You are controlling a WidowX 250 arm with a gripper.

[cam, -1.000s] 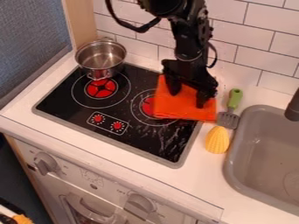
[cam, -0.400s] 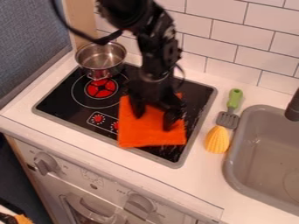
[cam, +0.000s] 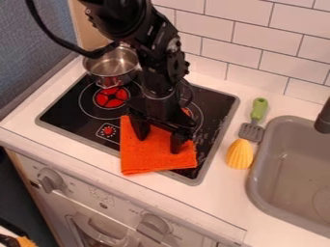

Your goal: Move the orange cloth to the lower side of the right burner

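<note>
Okay, we see bare cooktop [cam: 214,100] right of the orange cloth [cam: 149,158], which overlaps the right burner's [cam: 196,114] lower side and front rim. Gripper [cam: 158,143] over cloth, jaws apart; both shifted frontward since earlier. We note metal pot [cam: 108,68] behind-left, green-handled spatula [cam: 258,110] well right.

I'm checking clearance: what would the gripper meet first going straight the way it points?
The orange cloth, right under the downward-pointing gripper, with the black cooktop likely next beneath it. The fingertips may already touch the cloth; one slanted view leaves that unclear.
</note>
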